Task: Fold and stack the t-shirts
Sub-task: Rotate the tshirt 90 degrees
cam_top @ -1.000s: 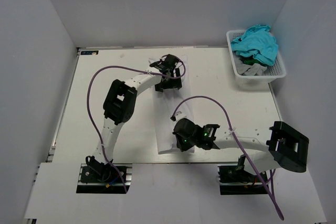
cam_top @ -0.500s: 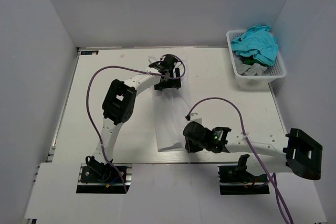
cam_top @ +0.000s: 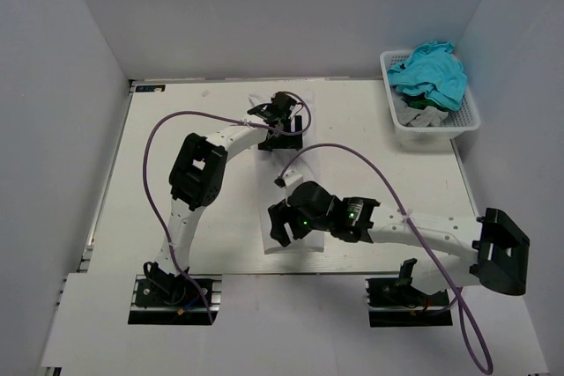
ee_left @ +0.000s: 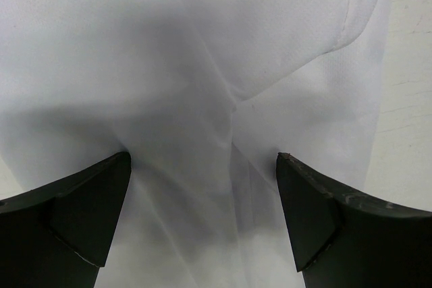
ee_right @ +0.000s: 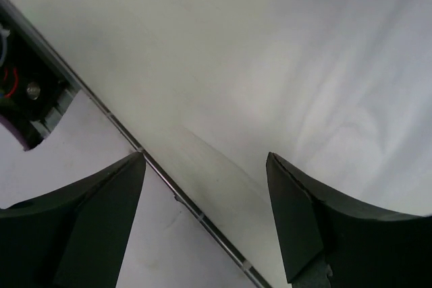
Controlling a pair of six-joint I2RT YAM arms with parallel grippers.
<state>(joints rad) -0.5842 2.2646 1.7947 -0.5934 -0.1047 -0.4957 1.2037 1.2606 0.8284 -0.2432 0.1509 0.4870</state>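
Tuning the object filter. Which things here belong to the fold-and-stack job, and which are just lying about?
Job:
- white t-shirt, flat on the table
- left gripper and right gripper, both open over it
- teal t-shirt and grey t-shirt, heaped in the basket

Lying about:
- mesh basket itself
- purple cables

White table (cam_top: pixel 370 116) with even, flat light. Plain pale grey back wall (cam_top: pixel 282 15), left wall (cam_top: pixel 53 173) and right wall (cam_top: pixel 520 129) box it in. White mesh basket (cam_top: pixel 432 136) sits at the far right corner.
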